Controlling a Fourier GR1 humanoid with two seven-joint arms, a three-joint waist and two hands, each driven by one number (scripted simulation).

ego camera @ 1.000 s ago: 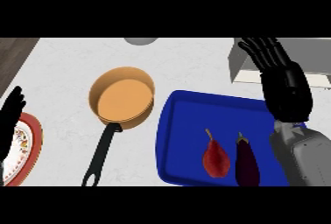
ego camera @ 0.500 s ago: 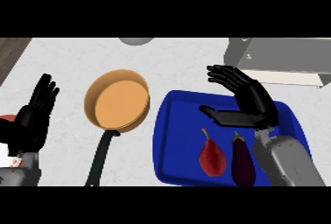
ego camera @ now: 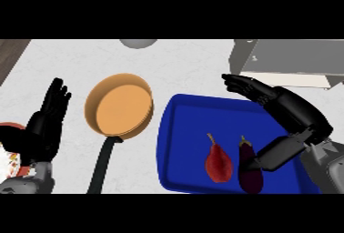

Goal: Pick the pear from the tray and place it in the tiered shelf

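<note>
Pear (ego camera: 218, 163): red, lying in the blue tray (ego camera: 184, 136), stem pointing up the view, not touched by either of my hands.
Eggplant (ego camera: 249, 169): dark purple, just beside the pear on its right, also in the tray.
My right hand (ego camera: 285, 107): over the tray's upper right part, fingers stretched toward the upper left, holding nothing; the thumb hangs down near the eggplant.
My left hand (ego camera: 46, 120): at the left edge, open, fingers up, resting.
Pan (ego camera: 119, 109): orange inside, black handle toward the lower edge, left of the tray.
Plate (ego camera: 12, 154): red-rimmed, partly hidden behind my left hand.
Shelf (ego camera: 289, 61): grey, at the upper right, beyond the tray.
</note>
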